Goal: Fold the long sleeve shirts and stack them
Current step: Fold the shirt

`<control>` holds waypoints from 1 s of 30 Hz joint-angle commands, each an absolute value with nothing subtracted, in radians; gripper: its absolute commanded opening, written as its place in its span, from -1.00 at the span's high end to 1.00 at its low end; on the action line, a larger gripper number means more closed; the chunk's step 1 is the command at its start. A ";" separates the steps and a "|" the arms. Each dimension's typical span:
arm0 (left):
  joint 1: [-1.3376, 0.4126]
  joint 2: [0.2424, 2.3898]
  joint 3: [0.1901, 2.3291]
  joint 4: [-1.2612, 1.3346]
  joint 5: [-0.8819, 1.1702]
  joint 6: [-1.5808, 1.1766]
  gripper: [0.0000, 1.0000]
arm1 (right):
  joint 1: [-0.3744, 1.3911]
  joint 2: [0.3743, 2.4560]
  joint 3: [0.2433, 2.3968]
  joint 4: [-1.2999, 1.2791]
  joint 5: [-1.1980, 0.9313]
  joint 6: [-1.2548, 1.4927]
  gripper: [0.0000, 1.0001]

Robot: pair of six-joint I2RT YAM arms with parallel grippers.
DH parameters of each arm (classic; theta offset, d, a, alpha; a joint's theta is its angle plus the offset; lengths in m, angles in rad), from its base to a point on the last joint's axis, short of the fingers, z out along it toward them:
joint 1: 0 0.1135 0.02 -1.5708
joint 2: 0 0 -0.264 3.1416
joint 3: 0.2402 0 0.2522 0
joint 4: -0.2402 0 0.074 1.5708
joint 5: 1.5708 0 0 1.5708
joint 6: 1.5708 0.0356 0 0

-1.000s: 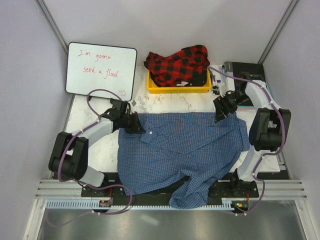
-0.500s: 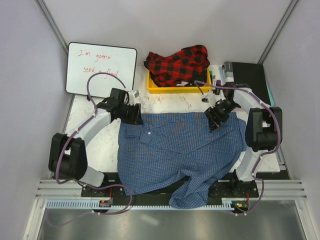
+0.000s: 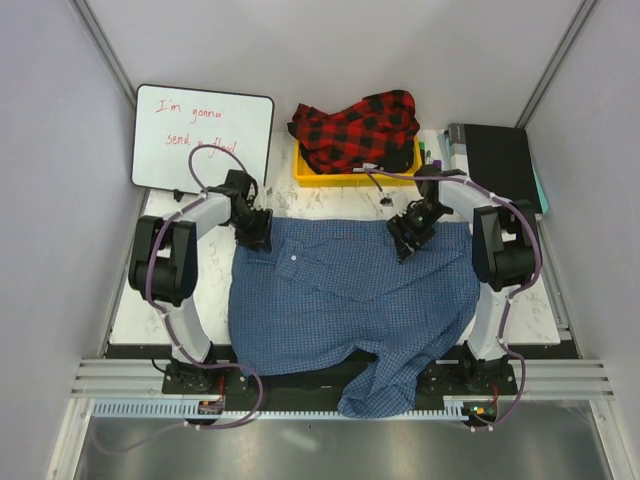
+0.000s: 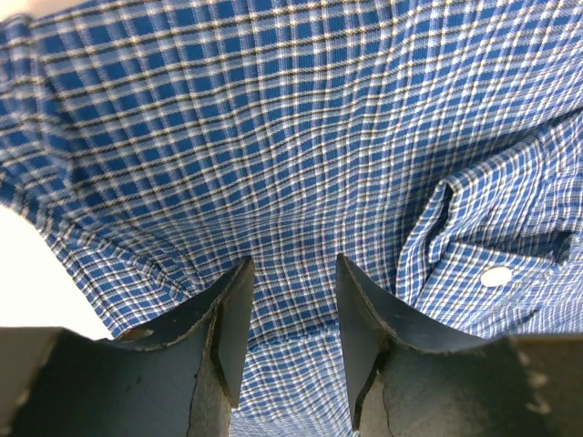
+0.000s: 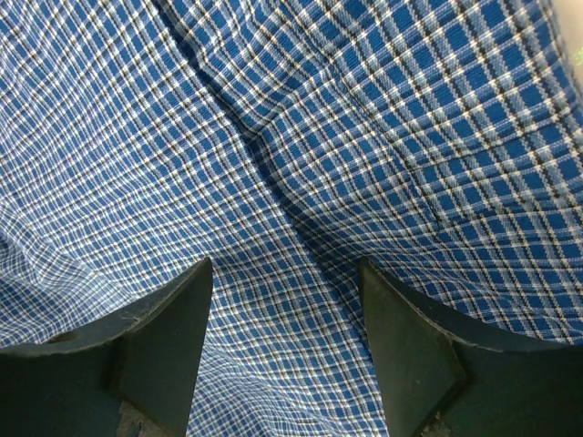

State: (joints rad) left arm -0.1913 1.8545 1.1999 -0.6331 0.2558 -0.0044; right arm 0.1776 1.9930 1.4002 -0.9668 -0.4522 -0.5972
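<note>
The blue shirt (image 3: 350, 300) lies flat and open on the counter (image 3: 320, 203) and fills the middle. One bit of it hangs off the near edge at 6 o'clock. A small white button (image 3: 297, 258) shows on its far left part.

The left gripper (image 3: 255, 230) is down at the shirt's far left corner, approx 10 o'clock from the shirt's middle. In the wrist cam its fingers (image 4: 228, 319) are spread w/ a gap btwn them. Blue cloth shows under the gap and is not pinched.

The right gripper (image 3: 405, 238) is down at the shirt's far edge, approx 1 o'clock. Its fingers (image 5: 164, 337) are spread wide too, w/ cloth under them and nothing pinched.

Farther back at 12 o'clock is a yellow bin (image 3: 355, 178). The red-and-black shirt (image 3: 355, 130) is heaped in it and spills over the rim. A white board (image 3: 200, 135) w/ red writing is at 11 o'clock. A black box (image 3: 495, 155) is in the far right corner at 2 o'clock.
</note>
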 commanded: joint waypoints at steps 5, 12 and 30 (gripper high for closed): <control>-0.141 1.977 1.334 -0.588 0.221 0.078 0.03 | 0.199 2.183 1.598 -0.834 -0.377 -0.520 -0.47; -0.137 1.967 1.373 -0.572 0.303 0.086 -0.02 | 0.199 2.215 1.730 -0.845 -0.362 -0.508 -0.52; -0.989 1.100 0.893 -0.411 0.563 0.383 -0.31 | -0.110 1.519 1.340 -1.425 -0.565 -1.066 -0.52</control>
State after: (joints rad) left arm -0.6647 1.1271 0.9733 -0.5053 0.6113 0.2939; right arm -0.0223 1.5482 1.4624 -1.1908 -0.5041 -0.8234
